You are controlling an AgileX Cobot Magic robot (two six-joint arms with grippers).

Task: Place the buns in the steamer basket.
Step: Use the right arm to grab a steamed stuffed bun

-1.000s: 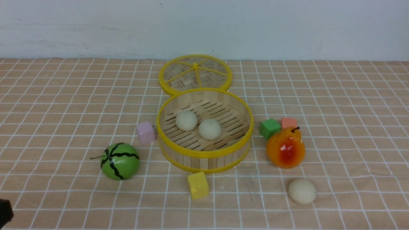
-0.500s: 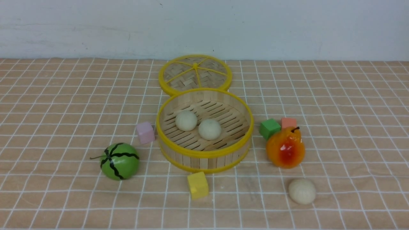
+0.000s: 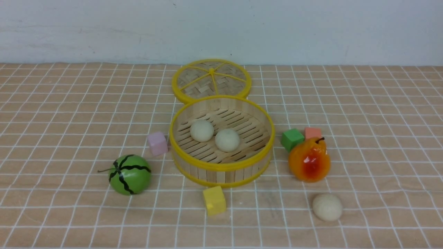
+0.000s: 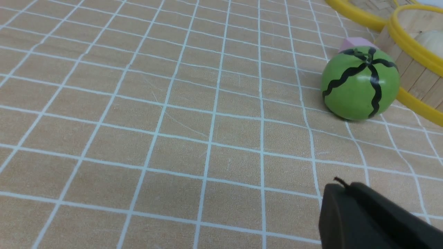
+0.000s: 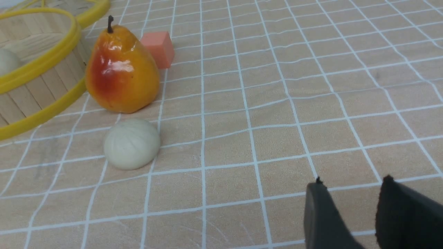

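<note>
The steamer basket (image 3: pixel 221 166) stands mid-table with two cream buns (image 3: pixel 201 130) (image 3: pixel 227 140) on its slatted floor. A third bun (image 3: pixel 327 207) lies on the cloth to the basket's front right, just in front of the pear; the right wrist view shows this bun (image 5: pixel 132 144) too. Neither arm shows in the front view. My left gripper (image 4: pixel 344 188) is shut and empty, well short of the green melon (image 4: pixel 360 84). My right gripper (image 5: pixel 352 185) is open with only cloth between its fingers, some way from the loose bun.
The woven lid (image 3: pixel 211 81) lies behind the basket. A green melon (image 3: pixel 130 174) and a pink cube (image 3: pixel 157 143) sit to the left, a yellow cube (image 3: pixel 214 200) in front, and a glossy pear (image 3: pixel 309 160), a green cube (image 3: pixel 292 139) and an orange cube (image 3: pixel 313 132) to the right.
A dark part of the left arm at the front view's bottom left corner has slid out of the picture. The buns and other objects have not moved.
</note>
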